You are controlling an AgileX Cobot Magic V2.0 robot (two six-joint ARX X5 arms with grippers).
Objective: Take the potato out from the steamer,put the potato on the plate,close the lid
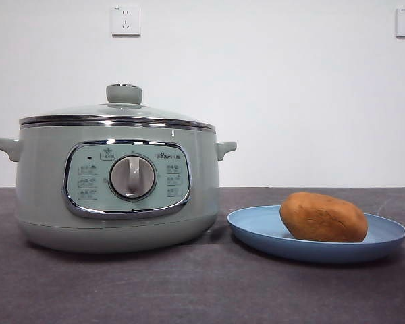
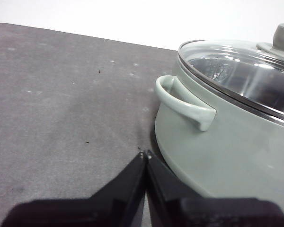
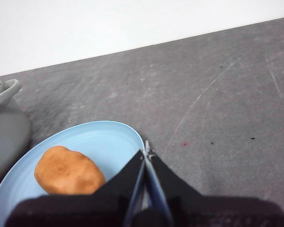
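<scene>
The sage-green steamer (image 1: 118,189) stands at the left of the front view with the glass lid (image 1: 121,111) seated on its rim. The orange-brown potato (image 1: 322,217) lies on the light-blue plate (image 1: 256,229) to the steamer's right. My left gripper (image 2: 145,153) is shut and empty, beside the steamer (image 2: 227,146) near its side handle (image 2: 184,104); the lid (image 2: 241,71) shows there too. My right gripper (image 3: 146,152) is shut and empty, above the edge of the plate (image 3: 99,142), a little apart from the potato (image 3: 68,171). Neither gripper shows in the front view.
The dark grey table (image 1: 202,290) runs to a white wall with two sockets (image 1: 125,21). The steamer's handle (image 3: 4,92) shows at the edge of the right wrist view.
</scene>
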